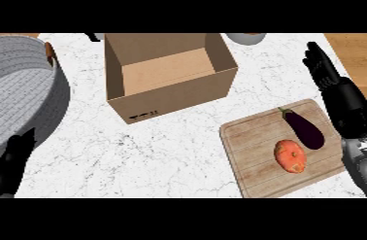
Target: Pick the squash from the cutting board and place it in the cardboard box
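An orange squash lies on the wooden cutting board at the lower right, next to a dark purple eggplant. The open cardboard box stands at the upper middle, with nothing visible inside. My right hand is open at the right edge, just beyond the board's far right corner, fingers pointing away; it touches nothing. At the lower left edge my left hand rests open, far from the board.
A large grey woven basket fills the upper left. A pale bowl shows behind the box at the top. The white marble counter ends at the right on a wooden strip.
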Motion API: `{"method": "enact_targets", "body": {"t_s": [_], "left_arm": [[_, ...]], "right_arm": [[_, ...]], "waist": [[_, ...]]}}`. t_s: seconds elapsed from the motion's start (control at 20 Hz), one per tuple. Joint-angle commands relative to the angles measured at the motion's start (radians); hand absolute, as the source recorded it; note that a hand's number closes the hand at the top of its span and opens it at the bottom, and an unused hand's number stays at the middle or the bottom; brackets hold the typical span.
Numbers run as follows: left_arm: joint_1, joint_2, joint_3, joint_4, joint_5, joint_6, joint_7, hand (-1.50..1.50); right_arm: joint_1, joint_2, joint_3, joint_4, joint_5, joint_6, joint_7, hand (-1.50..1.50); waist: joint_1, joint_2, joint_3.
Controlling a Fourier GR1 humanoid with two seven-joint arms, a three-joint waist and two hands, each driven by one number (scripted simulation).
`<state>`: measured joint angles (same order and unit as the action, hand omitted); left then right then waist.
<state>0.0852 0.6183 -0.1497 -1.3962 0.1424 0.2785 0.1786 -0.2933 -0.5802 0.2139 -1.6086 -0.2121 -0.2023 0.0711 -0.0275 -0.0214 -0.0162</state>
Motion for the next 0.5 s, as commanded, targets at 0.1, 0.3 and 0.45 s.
{"method": "enact_targets", "body": {"t_s": [0.1,0.3,0.45], "left_arm": [[-0.063,-0.002,0.03,-0.03,-0.048,0.044,-0.056,0.0],[-0.072,0.01,0.028,-0.026,-0.057,0.045,-0.06,0.0],[-0.103,0.002,0.045,-0.032,-0.06,0.061,-0.08,0.0]], "right_arm": [[0.096,-0.015,-0.06,0.051,-0.212,0.284,-0.165,-1.5],[0.017,-0.241,0.03,-0.063,0.088,0.388,-0.27,-1.5],[0.22,-0.247,0.106,0.077,0.193,0.46,-0.529,-1.5]], "waist": [[0.021,0.025,0.02],[0.031,-0.02,-0.006],[0.007,0.031,0.025]]}}
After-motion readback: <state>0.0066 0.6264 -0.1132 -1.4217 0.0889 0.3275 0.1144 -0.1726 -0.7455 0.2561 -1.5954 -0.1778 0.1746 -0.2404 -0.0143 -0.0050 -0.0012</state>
